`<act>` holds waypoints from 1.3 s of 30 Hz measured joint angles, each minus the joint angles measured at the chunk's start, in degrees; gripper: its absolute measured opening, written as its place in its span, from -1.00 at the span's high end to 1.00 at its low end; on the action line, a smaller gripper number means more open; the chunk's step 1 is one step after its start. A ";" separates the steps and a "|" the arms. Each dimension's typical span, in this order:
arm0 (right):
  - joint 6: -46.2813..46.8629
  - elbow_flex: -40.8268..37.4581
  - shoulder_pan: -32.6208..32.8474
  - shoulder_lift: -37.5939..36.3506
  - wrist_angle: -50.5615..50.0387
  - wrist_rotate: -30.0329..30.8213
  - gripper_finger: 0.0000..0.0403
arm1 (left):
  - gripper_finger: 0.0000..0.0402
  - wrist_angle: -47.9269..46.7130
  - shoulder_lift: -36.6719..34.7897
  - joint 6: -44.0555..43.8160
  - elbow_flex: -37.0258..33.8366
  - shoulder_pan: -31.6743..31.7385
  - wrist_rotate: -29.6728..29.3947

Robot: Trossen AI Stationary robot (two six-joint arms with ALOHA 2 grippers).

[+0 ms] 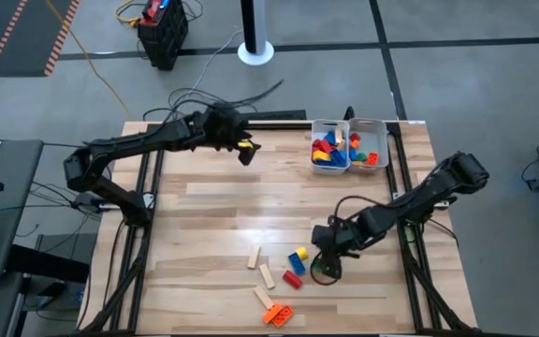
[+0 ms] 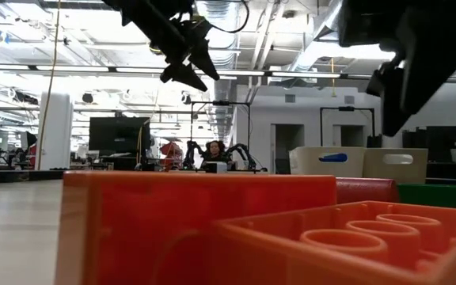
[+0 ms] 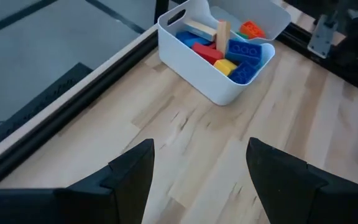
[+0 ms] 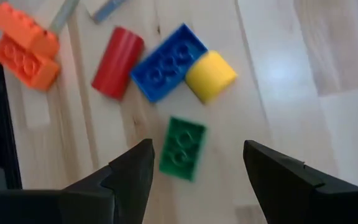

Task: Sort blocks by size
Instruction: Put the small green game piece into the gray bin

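A: Nearest us, at about six o'clock on the tabletop (image 1: 213,201), lie the loose blocks: two orange bricks (image 1: 276,315) at the front edge, pale wooden bars (image 1: 266,275) just behind them, then a red cylinder (image 4: 117,61), a blue brick (image 4: 169,62) touching a yellow piece (image 4: 211,76), and a green brick (image 4: 182,148) on its own.

B: And our right gripper (image 4: 194,171) hangs just over that green one, jaws spread wide, holding nothing. We'd judge it the likely pick.

A: Agreed. We expect it to be light, rigid plastic, hard to crush but smooth on the sides, so it could skid or twist if we pinch it off-centre. We'd close across its two long flat sides, near the middle, studs up.

B: It sits slightly askew to our jaws, so we may need a little wrist turn first. The blue and yellow pair is near but apart from it, so there's room for the fingers.

A: The wooden bars should grip better, being less slick; those we'd take across the narrow width at mid-length.

B: Farther off, around one o'clock, stand the two white trays (image 1: 317,124), both already holding blocks. Our left gripper (image 3: 197,180) waits at about eleven o'clock, also open and empty, looking toward them.
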 joint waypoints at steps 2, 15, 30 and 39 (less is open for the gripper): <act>2.10 2.05 0.33 2.63 -0.09 0.04 -0.37 | -0.22 0.01 0.00 2.14 0.00 1.75 2.76; 12.39 18.23 0.50 17.74 -16.79 -0.38 -0.37 | -0.22 -0.62 0.00 15.52 0.00 3.73 10.94; 16.84 19.54 1.78 20.27 -20.08 -3.26 -0.37 | -0.22 -1.54 0.00 18.37 0.00 3.73 14.78; 15.46 18.62 2.69 20.20 -17.91 -2.76 -0.37 | -0.22 -1.60 0.00 18.77 0.00 3.73 14.76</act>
